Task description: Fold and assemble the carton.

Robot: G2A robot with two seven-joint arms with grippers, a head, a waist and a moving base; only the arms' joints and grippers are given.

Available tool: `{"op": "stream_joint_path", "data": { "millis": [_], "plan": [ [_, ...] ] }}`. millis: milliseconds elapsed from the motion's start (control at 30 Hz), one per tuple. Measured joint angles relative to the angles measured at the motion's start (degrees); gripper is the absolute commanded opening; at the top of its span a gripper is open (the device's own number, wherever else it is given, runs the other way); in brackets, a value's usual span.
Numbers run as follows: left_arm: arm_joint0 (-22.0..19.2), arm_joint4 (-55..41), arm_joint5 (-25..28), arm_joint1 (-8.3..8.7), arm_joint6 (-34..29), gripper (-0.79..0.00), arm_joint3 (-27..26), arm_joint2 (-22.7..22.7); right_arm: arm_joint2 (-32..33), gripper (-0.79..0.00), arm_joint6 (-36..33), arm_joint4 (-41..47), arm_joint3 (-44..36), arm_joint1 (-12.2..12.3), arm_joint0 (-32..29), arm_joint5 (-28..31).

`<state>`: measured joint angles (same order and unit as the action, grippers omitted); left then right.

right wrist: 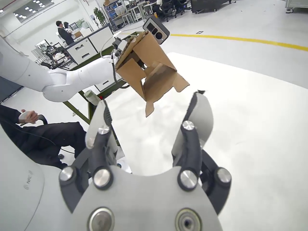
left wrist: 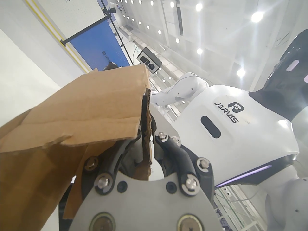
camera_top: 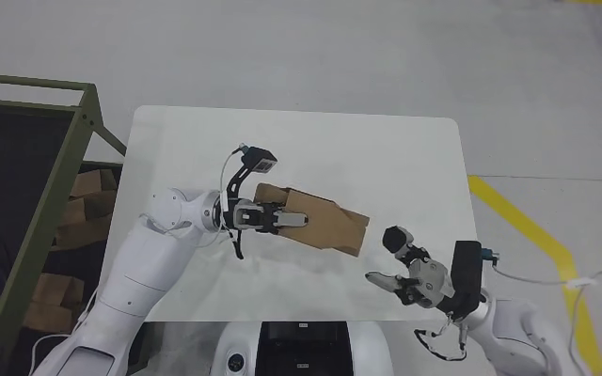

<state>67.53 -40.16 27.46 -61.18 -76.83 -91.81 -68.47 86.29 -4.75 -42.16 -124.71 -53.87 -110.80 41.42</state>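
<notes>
One wall of the half-opened cardboard carton was clamped in our left gripper, which held it above the white table, open end toward our right gripper, spread wide nearby. We judged this readied its flaps for folding. Carton faces we saw were unprinted.

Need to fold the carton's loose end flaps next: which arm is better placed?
Right. The left gripper is shut on the carton, holding it above the table. The right gripper is open, empty, and faces the carton's open end.
</notes>
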Motion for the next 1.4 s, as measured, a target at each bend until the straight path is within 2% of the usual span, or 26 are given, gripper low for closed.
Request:
{"op": "stream_joint_path", "data": {
  "millis": [267,367,633,867,1000,1333,1400],
  "plan": [
    [0.14,-0.09,-0.04,0.01,-0.03,-0.785,-0.04,-0.01,-0.21,0.0,-0.07,-0.02,0.08,-0.03,0.06,-0.26],
    [0.26,0.43,-0.45,0.0,0.55,-0.785,-0.43,0.13,-1.98,0.0,-2.54,4.08,1.12,-0.11,1.23,-1.49],
    [0.08,2.93,-0.02,0.05,-0.05,-0.785,0.05,0.76,-5.83,0.0,-21.41,27.01,5.98,0.58,10.09,-3.83],
    [-0.4,4.6,0.36,0.14,0.35,-0.785,-0.54,1.55,-9.45,0.0,-32.82,39.81,9.39,0.71,17.3,-7.14],
    [-0.43,5.26,0.7,0.27,0.7,-0.785,-0.78,1.81,-10.76,0.0,-34.53,41.52,10.22,0.56,19.82,-8.03],
    [-0.75,5.93,1.25,0.55,1.25,-0.785,-0.77,2.6,-11.86,0.0,-35.04,41.86,10.08,0.46,20.13,-5.96],
    [-0.77,6.11,1.44,0.59,1.44,-0.785,-0.66,2.7,-11.86,-0.031,-35.51,42.36,10.04,0.5,20.02,-5.18]
  ]
}}
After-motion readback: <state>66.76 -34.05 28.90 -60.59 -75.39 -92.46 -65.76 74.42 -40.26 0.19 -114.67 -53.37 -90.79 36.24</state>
